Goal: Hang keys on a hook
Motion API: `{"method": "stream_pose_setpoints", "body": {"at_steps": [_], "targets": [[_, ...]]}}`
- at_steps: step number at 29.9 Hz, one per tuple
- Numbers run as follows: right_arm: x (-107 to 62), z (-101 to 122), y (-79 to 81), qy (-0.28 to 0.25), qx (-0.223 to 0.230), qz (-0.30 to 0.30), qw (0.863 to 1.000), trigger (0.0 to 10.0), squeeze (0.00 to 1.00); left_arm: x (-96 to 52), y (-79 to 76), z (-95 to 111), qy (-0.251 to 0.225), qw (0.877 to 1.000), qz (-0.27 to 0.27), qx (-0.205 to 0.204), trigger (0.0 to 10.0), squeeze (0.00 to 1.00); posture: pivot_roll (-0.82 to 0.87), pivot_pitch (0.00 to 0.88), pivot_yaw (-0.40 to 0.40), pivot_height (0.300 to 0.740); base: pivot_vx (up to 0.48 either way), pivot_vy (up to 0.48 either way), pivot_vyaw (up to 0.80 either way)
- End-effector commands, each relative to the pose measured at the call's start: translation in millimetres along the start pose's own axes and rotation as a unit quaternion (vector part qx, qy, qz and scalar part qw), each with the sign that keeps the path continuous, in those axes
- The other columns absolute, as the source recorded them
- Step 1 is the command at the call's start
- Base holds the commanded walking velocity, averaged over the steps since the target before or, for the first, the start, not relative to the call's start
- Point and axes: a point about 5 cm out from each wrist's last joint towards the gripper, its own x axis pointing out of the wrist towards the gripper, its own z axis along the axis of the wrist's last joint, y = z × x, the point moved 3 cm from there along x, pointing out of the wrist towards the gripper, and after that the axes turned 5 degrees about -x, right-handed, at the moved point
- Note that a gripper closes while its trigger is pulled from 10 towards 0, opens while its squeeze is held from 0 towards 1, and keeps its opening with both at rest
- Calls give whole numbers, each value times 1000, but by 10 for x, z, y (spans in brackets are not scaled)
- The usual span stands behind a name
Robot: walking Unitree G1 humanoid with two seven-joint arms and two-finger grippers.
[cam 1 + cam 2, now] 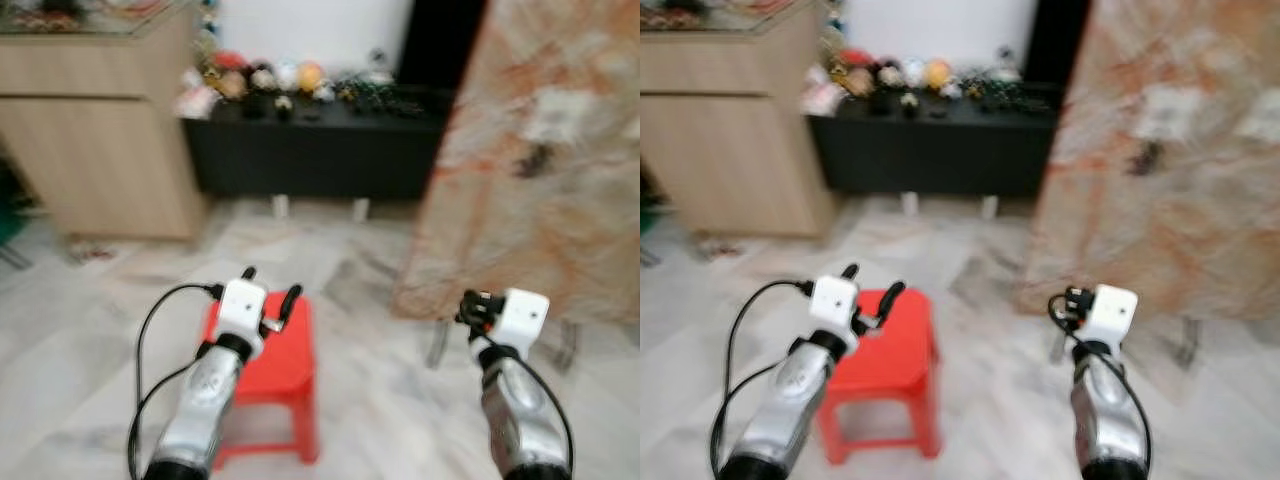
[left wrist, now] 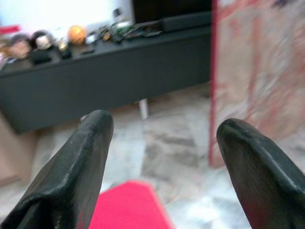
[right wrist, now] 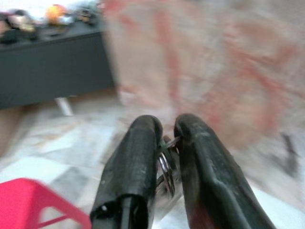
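In the left eye view, the left gripper [image 1: 270, 286] hung over a red stool [image 1: 281, 362] with its fingers spread wide, and the right gripper [image 1: 470, 307] was held out near a big patterned panel [image 1: 540, 160]. The left wrist view showed those two black fingers [image 2: 78, 167] far apart with nothing between them, above the stool. In the right wrist view, the right gripper's fingers [image 3: 136, 167] were squeezed tight on the keys [image 3: 167, 168], whose metal rings peeked out between them.

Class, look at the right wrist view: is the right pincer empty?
No: the right pincer is shut on a metal key ring, which shows between its two black fingers.
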Motion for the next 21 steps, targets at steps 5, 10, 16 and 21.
{"method": "stream_pose_setpoints", "body": {"at_steps": [5,10,16,21], "targets": [[40,118,55,-10,-20,17,1000,10000,0,34,-71,56,-7,1000,-14,-5,10000,0,8,26,-21,740,0,-329,-156],[65,176,103,-9,-51,41,998,10000,0,67,-110,105,-11,1000,-26,-1,10000,0,9,23,-21,740,0,-328,0],[81,294,196,-27,-74,66,995,10000,0,84,-141,135,-15,999,-33,1,10000,0,7,18,-20,740,0,-329,400],[83,316,237,-27,-66,72,995,10000,0,90,-151,147,-15,999,-37,1,10000,0,8,14,-19,740,0,-328,380]]}}
